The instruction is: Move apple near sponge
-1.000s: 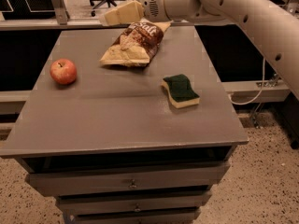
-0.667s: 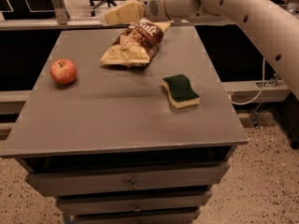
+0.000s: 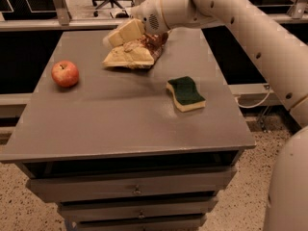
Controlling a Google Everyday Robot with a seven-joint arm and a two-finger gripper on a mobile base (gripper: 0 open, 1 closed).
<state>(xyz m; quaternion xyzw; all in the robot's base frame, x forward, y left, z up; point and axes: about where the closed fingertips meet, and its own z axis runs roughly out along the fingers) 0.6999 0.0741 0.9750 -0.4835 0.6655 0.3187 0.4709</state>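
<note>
The big gray bench (image 3: 120, 114) fills the middle of the picture. A white arm (image 3: 250, 28) reaches in from the right. Its gripper (image 3: 122, 33) hangs at the top middle, over a chip bag (image 3: 134, 54). The sponge (image 3: 185, 93) sits right of center. The apple (image 3: 65, 73) sits far off at the left.

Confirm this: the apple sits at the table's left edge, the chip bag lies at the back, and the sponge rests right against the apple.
Not quite. The camera view shows the sponge lying well apart from the apple, over on the table's right side. The chip bag does lie at the back, with the gripper just above it.
</note>
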